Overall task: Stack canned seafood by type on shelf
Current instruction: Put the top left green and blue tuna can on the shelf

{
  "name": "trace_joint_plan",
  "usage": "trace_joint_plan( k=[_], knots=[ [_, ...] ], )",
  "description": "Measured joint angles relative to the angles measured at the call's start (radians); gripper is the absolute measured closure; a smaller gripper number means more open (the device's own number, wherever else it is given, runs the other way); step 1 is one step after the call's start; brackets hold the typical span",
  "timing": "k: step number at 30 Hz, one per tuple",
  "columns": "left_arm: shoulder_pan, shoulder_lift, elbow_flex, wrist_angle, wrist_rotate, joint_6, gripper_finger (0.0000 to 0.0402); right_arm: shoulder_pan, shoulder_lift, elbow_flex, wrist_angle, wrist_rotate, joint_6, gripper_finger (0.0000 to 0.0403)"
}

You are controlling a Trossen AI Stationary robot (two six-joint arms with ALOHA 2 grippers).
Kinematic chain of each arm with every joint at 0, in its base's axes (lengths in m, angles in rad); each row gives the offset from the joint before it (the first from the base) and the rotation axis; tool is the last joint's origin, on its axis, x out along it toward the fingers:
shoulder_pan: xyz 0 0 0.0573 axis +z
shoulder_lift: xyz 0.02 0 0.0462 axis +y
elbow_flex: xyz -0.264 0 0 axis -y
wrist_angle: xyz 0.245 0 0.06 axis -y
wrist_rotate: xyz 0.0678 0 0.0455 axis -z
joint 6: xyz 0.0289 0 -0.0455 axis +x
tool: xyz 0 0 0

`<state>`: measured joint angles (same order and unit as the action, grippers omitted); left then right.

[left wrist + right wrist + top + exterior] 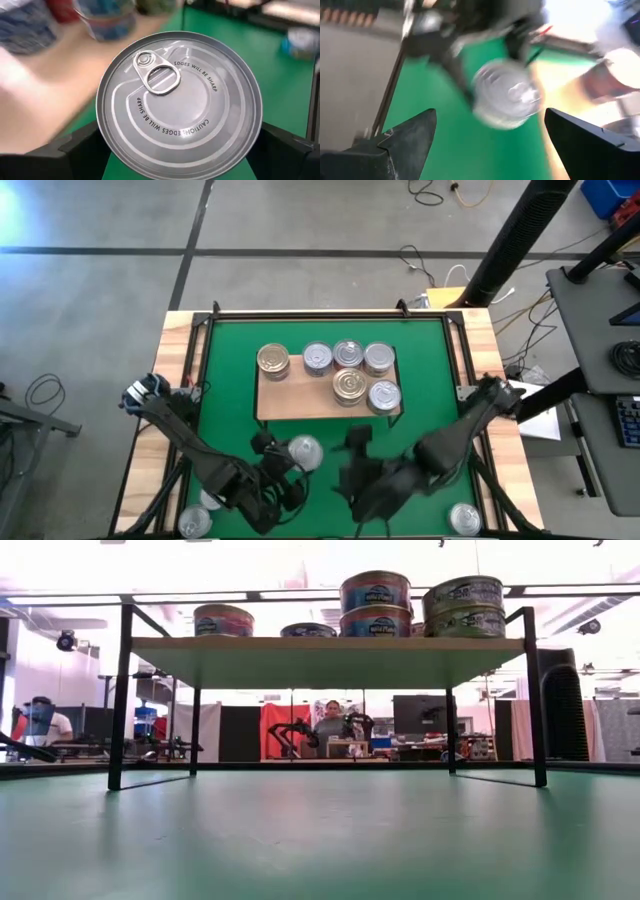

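Observation:
My left gripper [304, 450] is shut on a silver tin [179, 105] just off the shelf's near edge, lid and pull ring up. The shelf [300, 398], a light-wood board on black legs [118, 690], carries several tins: a gold one [273, 361], silver ones [348, 354], a gold one [350, 386]. The low view shows two two-high stacks [375, 605] [463, 605]. My right gripper [348, 463] is open and empty, right of the held tin, which blurs in its wrist view [507, 100]. My left gripper pinches the silver tin by its side wall, one finger [75, 152] on one side and the other finger [287, 150] on the opposite side, just under the lid rim [107, 145]. The tin sits upright, lid up. Its bottom is hidden.
Loose silver tins lie on the green mat near its near edge, two at the left [195, 520] and one at the right [465, 518]. The mat [430, 360] sits in a black frame on a wooden table. Open mat shows under the shelf [320, 830].

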<state>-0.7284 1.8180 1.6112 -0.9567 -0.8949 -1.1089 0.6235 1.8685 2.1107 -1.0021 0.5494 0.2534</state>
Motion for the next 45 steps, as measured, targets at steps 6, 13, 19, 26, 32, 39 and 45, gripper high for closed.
trace_joint_plan(
  k=[6, 13, 19, 26, 32, 39, 45],
  knots=[
    [0.062, -0.01, -0.002, -0.014, -0.052, -0.027, 0.0036, -0.071, -0.084, 0.042, 0.029, 0.034, -0.063, 0.0039],
    [0.193, -0.009, -0.005, -0.025, -0.071, 0.052, 0.0021, -0.196, -0.119, -0.015, 0.024, -0.011, -0.143, 0.0039],
    [0.247, -0.011, -0.006, -0.035, -0.029, 0.112, 0.0019, -0.299, -0.106, -0.089, 0.016, -0.112, -0.144, 0.004],
    [0.246, -0.018, -0.01, -0.124, 0.031, 0.071, 0.0018, -0.328, -0.11, -0.168, 0.13, -0.136, -0.2, 0.0095],
    [0.251, -0.02, -0.011, -0.145, 0.069, 0.051, 0.0017, -0.352, -0.112, -0.252, 0.228, -0.198, -0.248, 0.0238],
    [0.281, -0.044, -0.022, -0.23, 0.071, 0.007, 0.0018, -0.42, -0.112, -0.364, 0.366, -0.299, -0.194, 0.0383],
    [0.322, -0.129, -0.094, -0.128, 0.109, 0.09, 0.0026, -0.491, -0.115, -0.42, 0.508, -0.355, -0.219, 0.0393]
  ],
)
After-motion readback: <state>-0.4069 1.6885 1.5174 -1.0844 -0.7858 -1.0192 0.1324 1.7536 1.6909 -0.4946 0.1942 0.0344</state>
